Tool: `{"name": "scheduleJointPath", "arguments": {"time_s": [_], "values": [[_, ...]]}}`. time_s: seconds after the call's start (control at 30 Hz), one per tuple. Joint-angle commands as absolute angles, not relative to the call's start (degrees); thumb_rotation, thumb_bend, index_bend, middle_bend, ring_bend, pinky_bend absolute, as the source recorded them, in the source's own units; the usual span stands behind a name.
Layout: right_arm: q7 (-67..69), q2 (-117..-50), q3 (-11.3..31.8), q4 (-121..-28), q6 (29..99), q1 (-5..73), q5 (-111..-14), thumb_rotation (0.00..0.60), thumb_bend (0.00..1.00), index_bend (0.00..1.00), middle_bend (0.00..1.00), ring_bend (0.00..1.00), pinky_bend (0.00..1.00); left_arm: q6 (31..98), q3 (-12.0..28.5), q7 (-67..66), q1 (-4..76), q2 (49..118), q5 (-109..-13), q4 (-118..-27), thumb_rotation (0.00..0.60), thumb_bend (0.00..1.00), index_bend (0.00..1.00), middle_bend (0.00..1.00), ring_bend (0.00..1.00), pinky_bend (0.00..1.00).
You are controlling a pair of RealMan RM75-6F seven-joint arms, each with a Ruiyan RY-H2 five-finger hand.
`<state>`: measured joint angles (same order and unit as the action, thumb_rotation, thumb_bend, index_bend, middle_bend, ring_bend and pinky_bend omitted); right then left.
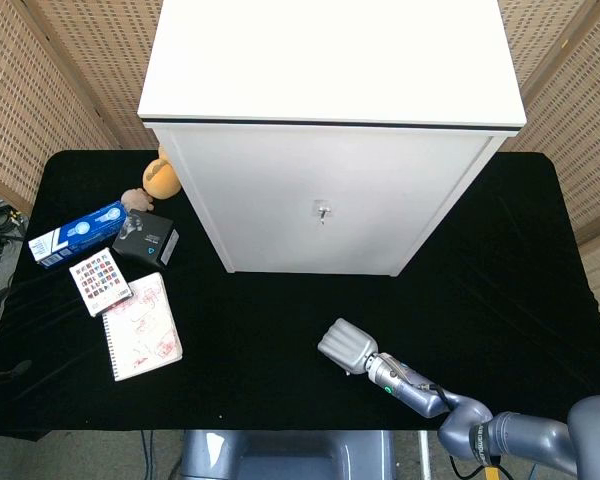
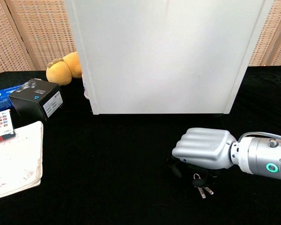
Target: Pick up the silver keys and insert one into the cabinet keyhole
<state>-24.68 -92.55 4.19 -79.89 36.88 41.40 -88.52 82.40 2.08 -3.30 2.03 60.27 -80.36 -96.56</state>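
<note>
The silver keys (image 2: 202, 187) lie on the black table (image 2: 107, 178), partly covered by my right hand (image 2: 203, 149). The hand hovers just over them, palm down, its dark fingertips (image 2: 175, 169) curled toward the cloth to the left of the key ring. Whether the fingers touch or grip the keys is hidden. In the head view the right hand (image 1: 348, 345) covers the keys almost completely. The white cabinet (image 1: 320, 200) stands behind, its keyhole (image 1: 323, 210) in the middle of the front face. My left hand just shows at the left edge of the head view.
At the left of the table lie a notebook (image 1: 141, 326), a patterned card pack (image 1: 100, 281), a black box (image 1: 147, 240), a blue box (image 1: 76, 233) and an orange plush toy (image 1: 158, 178). The cabinet front (image 2: 164, 56) rises close behind the hand.
</note>
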Motion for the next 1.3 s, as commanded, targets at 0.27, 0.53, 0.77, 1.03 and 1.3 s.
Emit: {"name": "scheduleJointPath", "arguments": {"time_s": [0.27, 0.53, 0.77, 1.03, 1.3], "values": [[-31.16, -92.0, 3.52, -81.46, 36.43, 41.72, -81.21, 0.6, 0.53, 0.5, 0.88, 0.9, 1.0, 82.47, 1.91, -3.35, 2.08, 60.25, -80.48, -96.66, 0.6, 0.0, 0.0, 0.0, 0.0, 0.0], [-33.58, -91.52, 2.35, -82.78, 36.71, 42.55, -78.16, 0.6, 0.53, 0.51, 0.88, 0.9, 1.0, 82.54, 1.86, -3.14, 2.1, 60.14, -80.49, -96.73, 0.6, 0.0, 0.0, 0.0, 0.0, 0.0], [-33.98, -92.3, 1.61, -82.25, 37.92, 43.13, -77.18, 0.6, 0.53, 0.53, 0.88, 0.9, 1.0, 82.52, 1.82, -3.05, 2.13, 60.09, -80.47, -96.7, 0.6, 0.0, 0.0, 0.0, 0.0, 0.0], [-34.36, -92.94, 0.66, -81.46, 38.74, 43.56, -76.32, 0.6, 0.53, 0.56, 0.88, 0.9, 1.0, 82.52, 1.8, -2.78, 2.16, 60.01, -80.44, -96.62, 0.6, 0.0, 0.0, 0.0, 0.0, 0.0], [-34.42, -92.87, 0.04, -81.45, 39.87, 43.82, -75.94, 0.6, 0.53, 0.56, 0.88, 0.9, 1.0, 82.57, 1.73, -2.83, 2.17, 60.0, -80.51, -96.62, 0.6, 0.0, 0.0, 0.0, 0.0, 0.0]]}}
